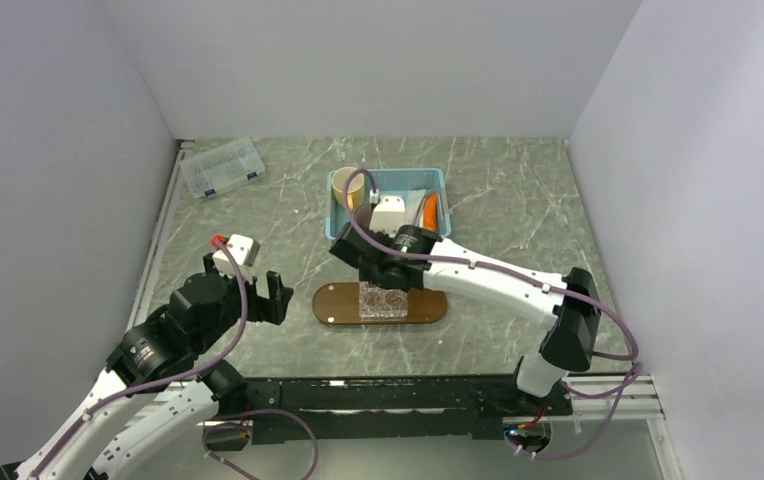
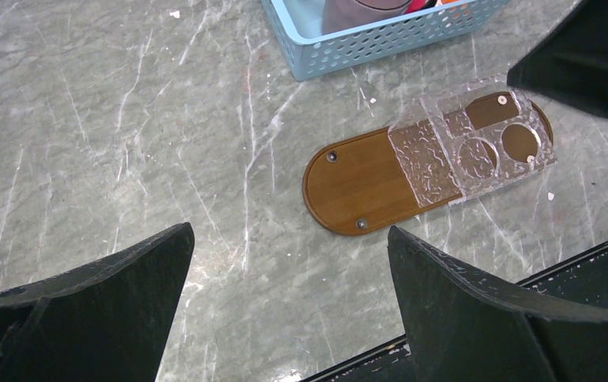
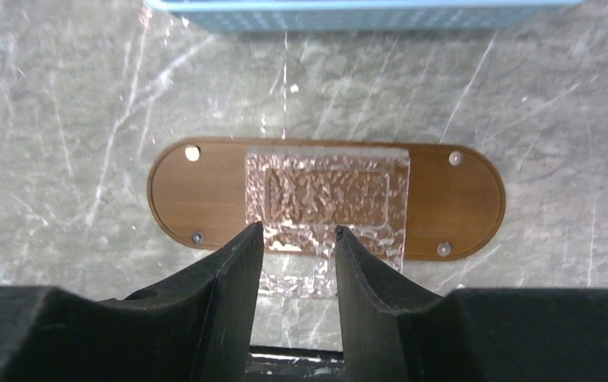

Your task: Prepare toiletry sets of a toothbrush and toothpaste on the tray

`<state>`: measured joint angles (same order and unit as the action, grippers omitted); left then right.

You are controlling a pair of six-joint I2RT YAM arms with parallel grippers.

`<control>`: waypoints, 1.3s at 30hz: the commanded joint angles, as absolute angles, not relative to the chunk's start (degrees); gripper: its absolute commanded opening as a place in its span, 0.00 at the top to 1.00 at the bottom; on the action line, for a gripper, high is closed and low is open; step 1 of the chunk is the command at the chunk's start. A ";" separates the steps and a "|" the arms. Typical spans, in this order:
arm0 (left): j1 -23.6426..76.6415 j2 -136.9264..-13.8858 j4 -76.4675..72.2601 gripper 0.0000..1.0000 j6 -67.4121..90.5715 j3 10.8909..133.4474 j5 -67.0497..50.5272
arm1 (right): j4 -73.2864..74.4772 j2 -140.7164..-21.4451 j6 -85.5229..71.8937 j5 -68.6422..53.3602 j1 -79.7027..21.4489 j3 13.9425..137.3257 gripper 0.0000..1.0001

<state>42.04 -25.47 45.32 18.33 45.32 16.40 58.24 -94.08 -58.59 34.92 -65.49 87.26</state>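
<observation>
Right fingers (image 3: 245, 247), barely parted and empty, are hovering over the clear holder (image 3: 325, 191).

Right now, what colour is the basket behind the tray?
Light blue, with a mesh-pattern wall; the basket shows best in the left wrist view.

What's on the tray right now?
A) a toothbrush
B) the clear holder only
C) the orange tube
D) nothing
B: the clear holder lies across the tray, and the wood on either side of it is bare, with no brush or tube on it.
</observation>
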 commanded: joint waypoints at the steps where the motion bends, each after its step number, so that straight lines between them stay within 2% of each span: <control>1: 42.32 -25.55 44.91 0.01 18.92 45.40 16.91 | 58.13 -94.34 -51.76 35.98 -62.07 92.94 0.59; 10: 42.29 -26.80 45.24 0.01 19.20 45.70 17.66 | 50.17 -96.64 -36.89 26.57 -50.65 95.22 0.59; 22: 42.34 -28.19 45.19 0.01 19.12 45.70 17.58 | 42.29 -102.28 -20.28 15.39 -41.13 96.65 0.52; 28: 42.30 -28.84 45.21 0.01 19.06 45.62 17.86 | 39.35 -106.37 -11.47 6.64 -38.11 99.70 0.51; 39: 42.30 -29.71 45.37 0.01 19.12 45.70 18.19 | 38.22 -115.32 -5.67 0.84 -34.59 104.90 0.54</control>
<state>42.09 -29.47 45.56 18.76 45.32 17.02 40.56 -113.84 -8.67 3.77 -35.97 101.14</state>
